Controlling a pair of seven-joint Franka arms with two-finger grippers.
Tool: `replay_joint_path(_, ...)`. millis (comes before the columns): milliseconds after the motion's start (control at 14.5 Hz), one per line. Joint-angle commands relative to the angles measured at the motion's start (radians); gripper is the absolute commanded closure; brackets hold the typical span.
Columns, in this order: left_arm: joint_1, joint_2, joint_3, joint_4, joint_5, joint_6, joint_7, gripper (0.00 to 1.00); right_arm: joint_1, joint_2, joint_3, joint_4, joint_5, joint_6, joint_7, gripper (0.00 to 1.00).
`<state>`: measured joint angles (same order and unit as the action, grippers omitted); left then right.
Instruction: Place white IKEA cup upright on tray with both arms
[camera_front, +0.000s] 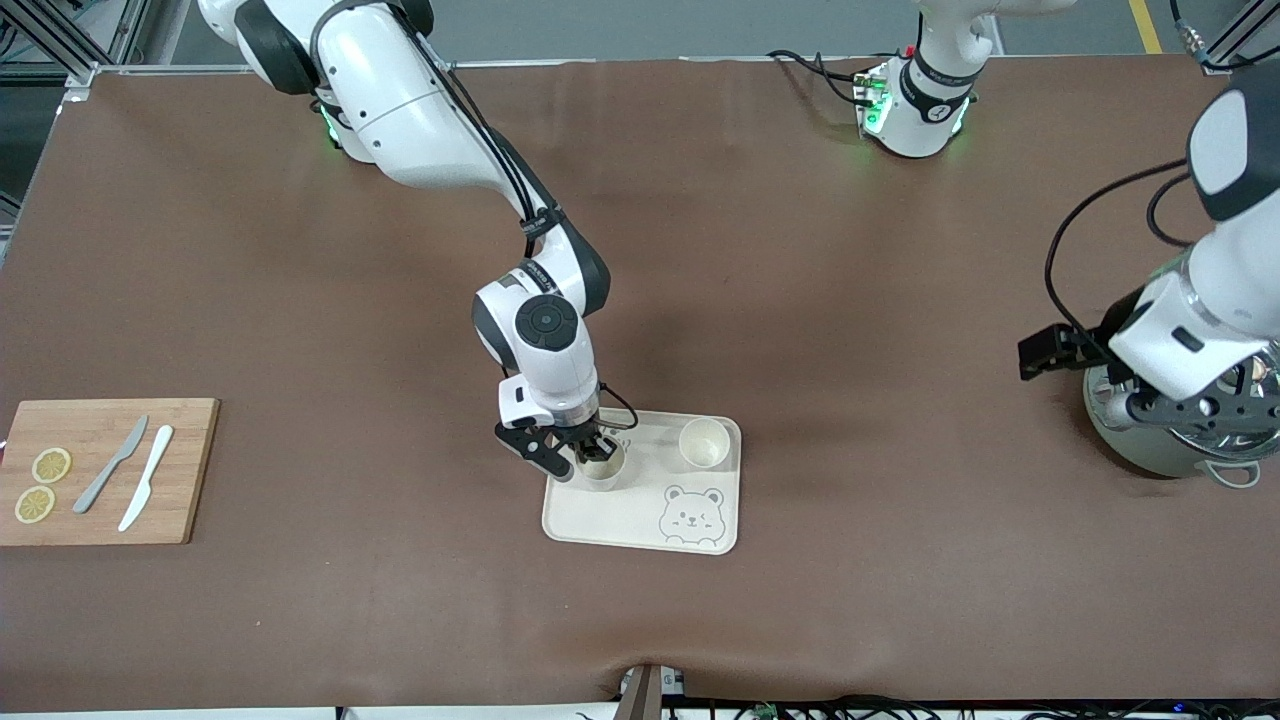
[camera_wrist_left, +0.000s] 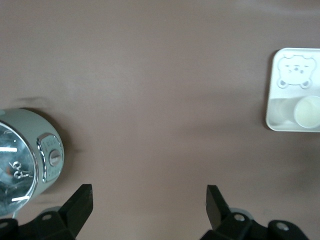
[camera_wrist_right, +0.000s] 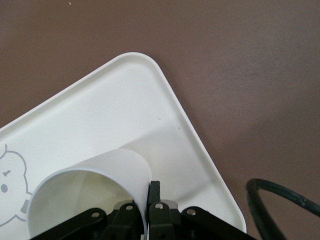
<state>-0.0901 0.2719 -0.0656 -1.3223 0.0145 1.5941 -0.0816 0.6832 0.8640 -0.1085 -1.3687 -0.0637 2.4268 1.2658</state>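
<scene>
A: Cups, two of them, both standing mouth up on the tray (camera_front: 640, 520). One cup (camera_front: 601, 462) sits right at the right gripper (camera_front: 588, 452), the other cup (camera_front: 704, 443) stands apart from those jaws, toward the left arm's end of the tray.

B: How do the right jaws stand?

A: Pinched on the wall of the first cup. In the right wrist view one finger (camera_wrist_right: 155, 200) presses the outside of the rim, and the thin white wall runs straight down between the two black fingers. The cup's base rests on the tray floor, near the corner of the tray (camera_wrist_right: 145, 62) that lies farther from the front camera.

B: And the bear drawing?

A: The bear face (camera_front: 691, 515) is printed on the tray nearer to the front camera than both cups, clear of the right jaws.

B: Where is the left gripper?

A: The left gripper (camera_wrist_left: 149, 200) hangs well apart from the tray, at the left arm's end of the table, and that arm is lifting it. Its jaws are spread wide with only brown table between the fingertips. Just beside one fingertip stands a pale green pot (camera_wrist_left: 30, 150) with a shiny lid.

B: Anything else on the table?

A: A wooden board (camera_front: 105, 470) at the right arm's end, well away from either pair of jaws. It carries two lemon slices (camera_front: 42, 484), a grey knife (camera_front: 110, 465) and a white knife (camera_front: 146, 478).
</scene>
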Motion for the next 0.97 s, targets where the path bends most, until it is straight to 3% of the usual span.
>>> replay_joint_path(0, 0.016, -0.092, -0.02, -0.045, -0.016, -0.032, -0.009, 0.0, 0.007, 0.021, -0.01, 0.023, -0.025, -0.003, 0.027, 0.0)
replay_joint_path(622, 0.019, -0.167, -0.017, -0.095, 0.016, -0.049, 0.156, 0.0, -0.025, -0.02, -0.008, 0.031, -0.018, -0.031, -0.005, 0.0)
replay_joint_path(899, 0.019, -0.201, -0.019, -0.12, 0.016, -0.049, 0.146, 0.0, -0.043, -0.092, -0.002, 0.036, -0.007, -0.173, -0.078, 0.0)
